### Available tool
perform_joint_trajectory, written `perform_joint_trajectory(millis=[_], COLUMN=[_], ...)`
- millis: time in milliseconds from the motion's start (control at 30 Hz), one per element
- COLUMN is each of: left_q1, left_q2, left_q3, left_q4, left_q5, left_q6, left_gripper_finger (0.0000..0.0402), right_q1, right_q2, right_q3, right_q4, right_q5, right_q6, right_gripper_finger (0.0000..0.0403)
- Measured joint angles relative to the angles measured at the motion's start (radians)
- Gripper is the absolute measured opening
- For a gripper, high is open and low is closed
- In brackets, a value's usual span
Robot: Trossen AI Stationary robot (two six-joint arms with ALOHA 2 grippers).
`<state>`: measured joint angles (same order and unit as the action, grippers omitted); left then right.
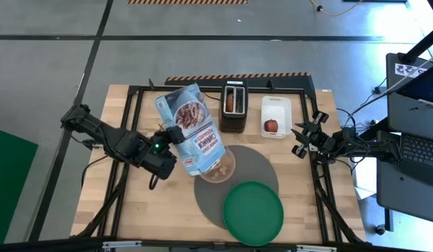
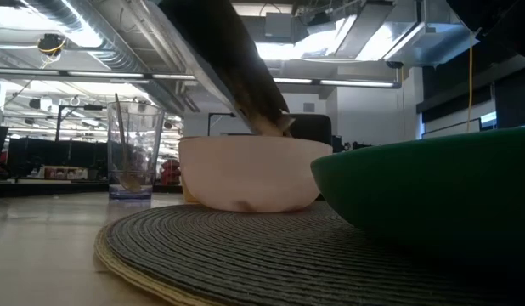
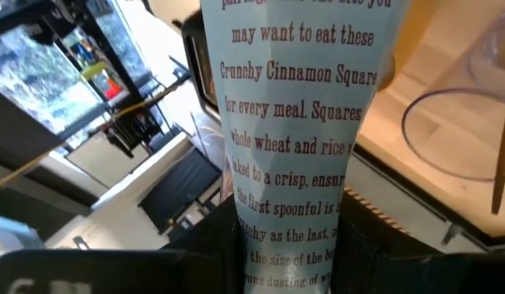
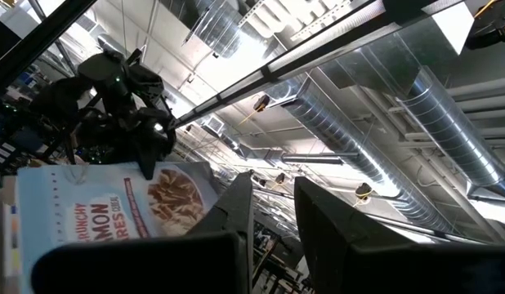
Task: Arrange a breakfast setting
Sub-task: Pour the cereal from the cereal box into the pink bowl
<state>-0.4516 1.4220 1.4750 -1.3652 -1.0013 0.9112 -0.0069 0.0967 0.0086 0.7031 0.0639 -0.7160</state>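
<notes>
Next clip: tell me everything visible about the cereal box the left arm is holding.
The cereal box is a light blue carton picturing cinnamon squares, with red print on its narrow side. The left gripper is clamped around its middle. The box is tilted, its open end down over the pinkish bowl on the grey placemat. Cereal already lies in the bowl. In the low view the box's mouth reaches just inside the rim.
</notes>
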Motion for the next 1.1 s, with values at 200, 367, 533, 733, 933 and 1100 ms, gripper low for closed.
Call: perform_joint_trajectory(millis=[200,367,533,733,933,1100], left_q1=[-0.022,-0.026,-0.026,-0.026,-0.026,-0.029], left_q2=[0.0,0.0,0.0,0.0,0.0,0.001], left_q3=[0.0,0.0,0.0,0.0,0.0,0.0], left_q4=[-0.056,-0.113,-0.112,-0.118,-0.112,-0.098], left_q5=[0.0,-0.004,-0.006,-0.013,0.0,0.047], left_q6=[-0.034,-0.056,-0.094,-0.09,-0.09,-0.09], left_gripper_finger=[0.0118,0.0118,0.0118,0.0118,0.0113,0.0094], right_q1=[0.0,0.0,0.0,0.0,0.0,0.0], right_q2=[0.0,0.0,0.0,0.0,0.0,0.0], right_q3=[0.0,0.0,0.0,0.0,0.0,0.0], right_q4=[-0.001,-0.004,-0.004,-0.006,-0.021,-0.021], right_q5=[0.0,0.008,0.008,0.015,0.032,0.032], right_q6=[0.0,0.0,0.0,0.0,0.0,0.0], right_gripper_finger=[0.0062,0.0062,0.0062,0.0062,0.0062,0.0062])
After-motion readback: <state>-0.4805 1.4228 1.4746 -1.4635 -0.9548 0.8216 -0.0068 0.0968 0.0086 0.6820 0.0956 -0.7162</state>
